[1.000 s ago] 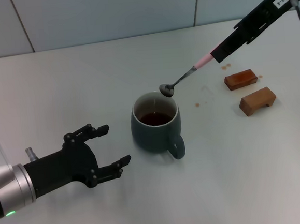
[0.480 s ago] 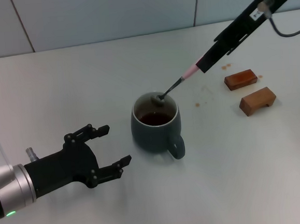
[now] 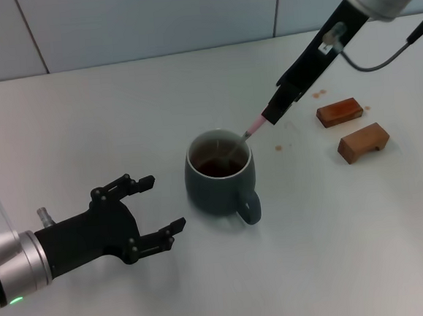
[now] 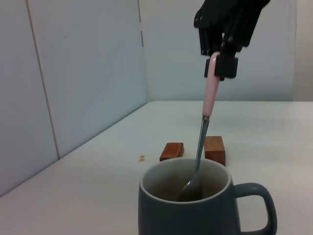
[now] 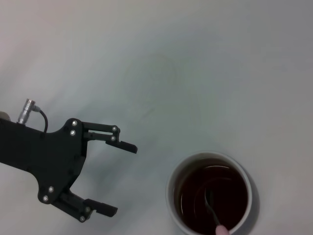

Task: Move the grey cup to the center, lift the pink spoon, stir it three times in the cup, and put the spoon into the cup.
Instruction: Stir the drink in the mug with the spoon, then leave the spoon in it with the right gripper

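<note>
The grey cup (image 3: 219,175) stands mid-table with brown liquid inside and its handle toward me. My right gripper (image 3: 272,114) is shut on the pink spoon (image 3: 252,130), just above and right of the cup. The spoon slants down, and its metal bowl dips into the liquid. The left wrist view shows the cup (image 4: 195,208), the spoon (image 4: 210,95) and the right gripper (image 4: 222,49) above it. The right wrist view shows the cup (image 5: 210,193) with the spoon (image 5: 211,209) in it. My left gripper (image 3: 151,207) is open and empty on the table left of the cup.
Two brown wooden blocks (image 3: 338,111) (image 3: 363,142) lie to the right of the cup, with small brown drips (image 3: 277,148) near them. A tiled wall (image 3: 149,20) runs along the table's back edge.
My right gripper has moved down and left with the spoon. The spoon's bowl went from above the cup's rim into the liquid. The left arm has not moved.
</note>
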`<state>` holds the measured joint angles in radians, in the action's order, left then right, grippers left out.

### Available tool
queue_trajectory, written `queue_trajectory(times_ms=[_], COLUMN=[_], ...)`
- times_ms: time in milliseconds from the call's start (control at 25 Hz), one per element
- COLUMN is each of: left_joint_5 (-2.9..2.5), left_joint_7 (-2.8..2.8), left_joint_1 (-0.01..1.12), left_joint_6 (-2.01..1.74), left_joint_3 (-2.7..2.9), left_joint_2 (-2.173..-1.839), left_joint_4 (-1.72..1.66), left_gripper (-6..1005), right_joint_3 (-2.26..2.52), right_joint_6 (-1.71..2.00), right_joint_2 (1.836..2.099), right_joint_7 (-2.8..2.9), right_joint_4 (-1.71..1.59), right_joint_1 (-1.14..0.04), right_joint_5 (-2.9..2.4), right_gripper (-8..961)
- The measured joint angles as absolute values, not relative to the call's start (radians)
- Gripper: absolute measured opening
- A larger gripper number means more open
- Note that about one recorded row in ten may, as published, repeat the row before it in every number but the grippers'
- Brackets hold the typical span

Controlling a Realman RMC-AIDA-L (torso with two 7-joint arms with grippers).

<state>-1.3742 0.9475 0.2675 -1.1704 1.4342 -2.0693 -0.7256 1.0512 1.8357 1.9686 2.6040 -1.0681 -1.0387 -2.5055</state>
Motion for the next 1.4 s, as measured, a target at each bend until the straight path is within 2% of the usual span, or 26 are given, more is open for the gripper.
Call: queue_trajectory(times_ms=[280,600,880,1120,1400], left_joint_5=[-1.372,-1.371,-1.37,-1.37,-1.37], left_joint_7=[0.948,0.948,0.947,0.947,0.947], left_joint_1=[0.274,0.276,0.279,0.281,0.282], left_joint_6=[-1.17,-1.17,-1.17,-1.17,-1.171], left_joint_3=[1.439,1.441,1.442,1.443,1.444], left_joint_2=[-2.071,-2.071,-2.072,-2.072,-2.072], left_joint_4=[-0.721,-0.718,-0.716,-0.716,-0.716], left_gripper=[841,841,841,841,841], right_joint_3=[1.081,1.092,1.091,1.085,1.086], right_joint_6=[1.783,1.797,1.691,1.74,1.74], right_joint_2=[1.985,2.025,2.02,2.015,2.051], right_joint_7=[2.593,2.571,2.553,2.556,2.554], right_joint_4=[-0.993,-0.967,-0.899,-0.928,-0.907], right_joint_1=[-1.091,-1.132,-1.149,-1.152,-1.184], right_joint_5=[-2.599,-2.603,-2.631,-2.661,-2.642], right_gripper=[121,120,120,120,121])
